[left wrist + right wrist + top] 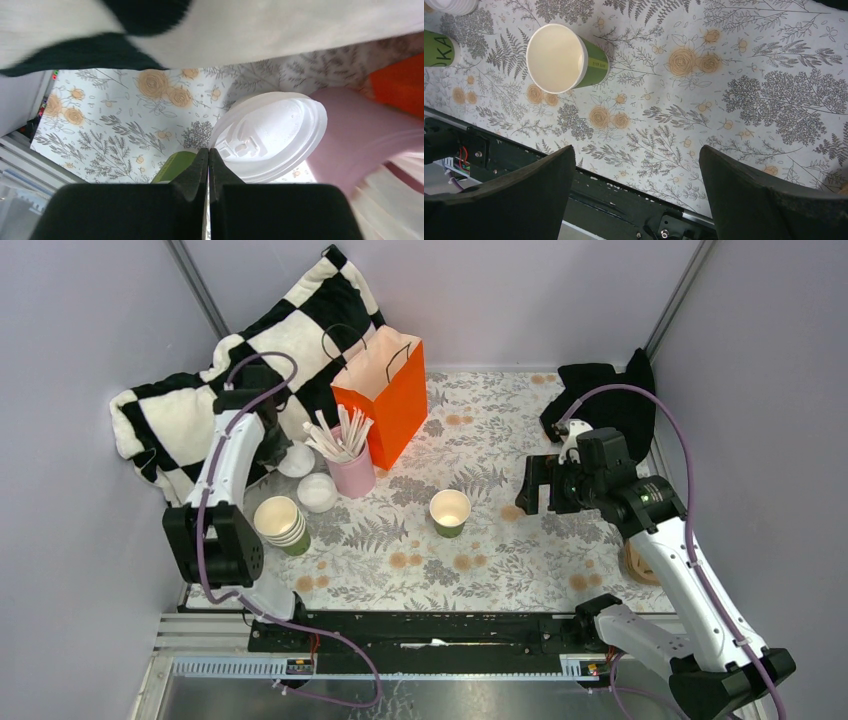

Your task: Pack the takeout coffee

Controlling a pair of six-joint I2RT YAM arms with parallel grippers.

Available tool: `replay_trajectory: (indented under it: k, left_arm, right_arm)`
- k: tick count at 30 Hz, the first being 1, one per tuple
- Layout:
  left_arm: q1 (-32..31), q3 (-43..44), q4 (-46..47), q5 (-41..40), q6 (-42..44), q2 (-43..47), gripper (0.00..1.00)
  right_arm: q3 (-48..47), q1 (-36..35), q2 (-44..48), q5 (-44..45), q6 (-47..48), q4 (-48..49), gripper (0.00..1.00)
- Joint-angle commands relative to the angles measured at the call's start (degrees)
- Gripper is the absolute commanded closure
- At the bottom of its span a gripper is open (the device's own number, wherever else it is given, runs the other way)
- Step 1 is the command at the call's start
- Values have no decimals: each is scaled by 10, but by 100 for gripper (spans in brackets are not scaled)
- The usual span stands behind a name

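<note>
My left jaws (208,152) are pressed together with no gap showing. Their tips sit right at the rim of a round white plastic lid (272,132), but I cannot tell whether that rim is caught between them. Just past the lid is the pink cup (350,135). A sliver of green shows beside the jaws' tips, and I cannot say which cup it belongs to.

From above, that arm reaches down at the far left of the floral-clothed desk (500,440), in front of the black-and-white checked pillow (270,350). Two lids show there beside the pink cup: the farther lid (297,460), partly under my arm, and the nearer lid (317,492). The pink cup holds white sticks (335,435). The orange paper bag (385,390) stands upright and open just behind it. A stack of lidless green cups (285,527) sits close to the nearer lid, on the side toward my bases.

My right jaws (636,150) are spread wide above bare desk, holding nothing. The single green paper cup (450,512) stands upright and lidless mid-desk, apart from the bag and to the left of those jaws.
</note>
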State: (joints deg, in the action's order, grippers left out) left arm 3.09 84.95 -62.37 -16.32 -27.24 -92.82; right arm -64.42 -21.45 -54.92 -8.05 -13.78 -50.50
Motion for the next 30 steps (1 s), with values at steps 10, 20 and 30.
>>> replay_trajectory:
  k: [10, 20, 30]
  left_arm:
    - [1, 196, -104, -82, -161, 171, 100]
    - [-78, -13, 499, 496, -386, 277, 100]
    - [-317, -86, 1046, 596, -611, 158, 100]
  right_arm:
    - [-54, -27, -22, -11, -6, 6, 0]
    - [-123, -27, -42, -93, -46, 15, 0]
    - [-187, -27, -31, -310, -268, 282, 0]
